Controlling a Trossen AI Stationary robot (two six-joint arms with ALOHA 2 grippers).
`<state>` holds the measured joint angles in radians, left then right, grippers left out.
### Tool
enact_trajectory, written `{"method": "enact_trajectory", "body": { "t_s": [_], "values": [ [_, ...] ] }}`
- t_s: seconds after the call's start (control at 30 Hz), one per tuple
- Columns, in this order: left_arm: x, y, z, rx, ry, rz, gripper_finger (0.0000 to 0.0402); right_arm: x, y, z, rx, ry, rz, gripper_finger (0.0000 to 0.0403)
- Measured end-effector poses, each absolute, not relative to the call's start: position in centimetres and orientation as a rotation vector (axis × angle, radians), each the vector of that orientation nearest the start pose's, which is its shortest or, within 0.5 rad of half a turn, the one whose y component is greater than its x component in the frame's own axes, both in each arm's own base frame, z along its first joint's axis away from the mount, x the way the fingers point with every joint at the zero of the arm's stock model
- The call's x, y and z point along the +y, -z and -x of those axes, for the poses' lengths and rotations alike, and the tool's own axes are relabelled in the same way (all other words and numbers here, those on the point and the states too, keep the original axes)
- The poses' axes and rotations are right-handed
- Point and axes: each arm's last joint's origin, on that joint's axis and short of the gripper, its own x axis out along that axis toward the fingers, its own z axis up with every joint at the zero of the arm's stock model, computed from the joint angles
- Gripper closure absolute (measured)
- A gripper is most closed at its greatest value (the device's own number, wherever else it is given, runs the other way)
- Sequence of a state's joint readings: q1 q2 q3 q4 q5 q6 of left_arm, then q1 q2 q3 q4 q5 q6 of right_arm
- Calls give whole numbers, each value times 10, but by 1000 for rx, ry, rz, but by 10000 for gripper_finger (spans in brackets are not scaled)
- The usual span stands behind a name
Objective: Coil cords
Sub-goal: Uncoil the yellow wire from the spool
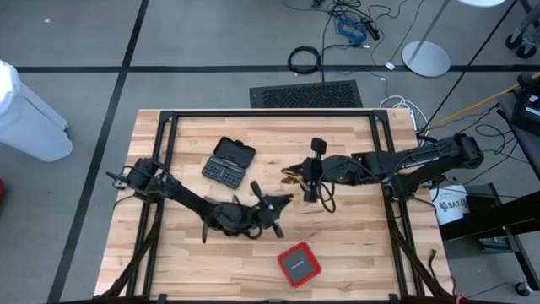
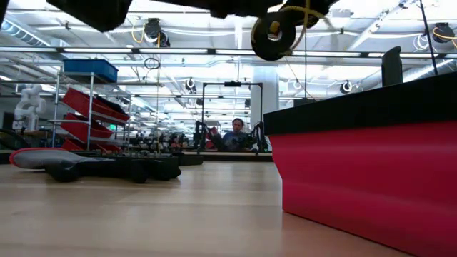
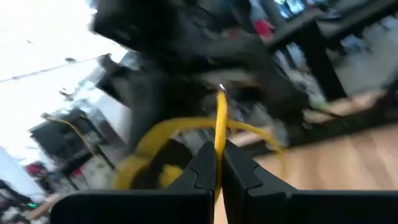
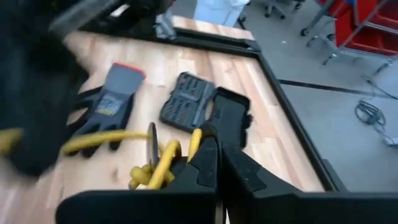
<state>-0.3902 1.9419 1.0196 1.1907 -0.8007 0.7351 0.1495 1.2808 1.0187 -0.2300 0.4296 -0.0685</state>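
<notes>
A thin yellow cord (image 1: 293, 177) hangs above the middle of the table between my two grippers. My right gripper (image 4: 214, 155) comes from the table's right side and is shut on the cord's looped part. My left gripper (image 3: 219, 165) reaches in about level from the table's left side and is shut on a straight strand of the same cord. That strand (image 4: 99, 142) runs from the loops toward the dark, blurred left gripper. In the low view the cord (image 2: 303, 18) shows high above the tabletop. My left gripper pinches a single strand of the yellow cord (image 3: 220, 134) between its two fingers. The strand runs on past the fingers toward the loop by the right gripper, clear of the table. My right gripper pinches the cord's yellow loops (image 4: 194, 142) between its two fingers, slanting down from the table's right side. The loops hang beside the fingers, lifted off the wood.
A grey glove (image 4: 115, 102) and an open black bit case (image 1: 229, 160) lie on the far left part of the table. A red box (image 1: 299, 263) sits near the front edge. A black frame (image 1: 270, 114) rims the table.
</notes>
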Motion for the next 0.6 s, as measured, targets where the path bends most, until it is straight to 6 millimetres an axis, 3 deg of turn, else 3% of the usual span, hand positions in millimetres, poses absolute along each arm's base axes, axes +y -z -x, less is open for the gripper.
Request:
{"method": "enact_trajectory", "body": {
  "t_s": [0.27,0.47,0.6],
  "values": [
    [-134,-196,-379,106,-420,-579,396,28,-321,-275,381,320,235,403],
    [-142,-189,-372,214,-517,-679,397,26,-334,-263,337,319,212,403],
    [-136,-182,-371,328,-615,-760,397,28,-343,-256,291,218,156,403]
  ]
}}
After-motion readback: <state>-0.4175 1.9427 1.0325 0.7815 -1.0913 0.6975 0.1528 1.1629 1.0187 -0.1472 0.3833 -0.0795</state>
